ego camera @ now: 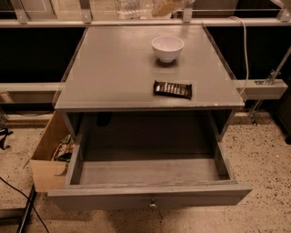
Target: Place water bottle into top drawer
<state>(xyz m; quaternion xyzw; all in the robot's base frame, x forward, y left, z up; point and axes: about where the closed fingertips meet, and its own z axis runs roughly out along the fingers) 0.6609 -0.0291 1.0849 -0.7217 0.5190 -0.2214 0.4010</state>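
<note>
The water bottle (pixel 132 7) is a clear ribbed shape at the very top edge of the camera view, lifted high above the back of the grey cabinet top (pixel 113 68). My gripper (pixel 164 7) shows only as tan fingers at the top edge, shut on the bottle's right end. The rest of the arm is out of view. The top drawer (pixel 150 195) is pulled wide open at the front, below the cabinet top. Its inside is bare, and a small round knob (pixel 153 205) sits on its front.
A white bowl (pixel 168 47) stands at the back right of the cabinet top. A dark candy bar (pixel 173 89) lies near the front right. A cardboard box (pixel 47 157) with packets stands on the floor to the left of the drawer. A cable (pixel 245 54) hangs at the right.
</note>
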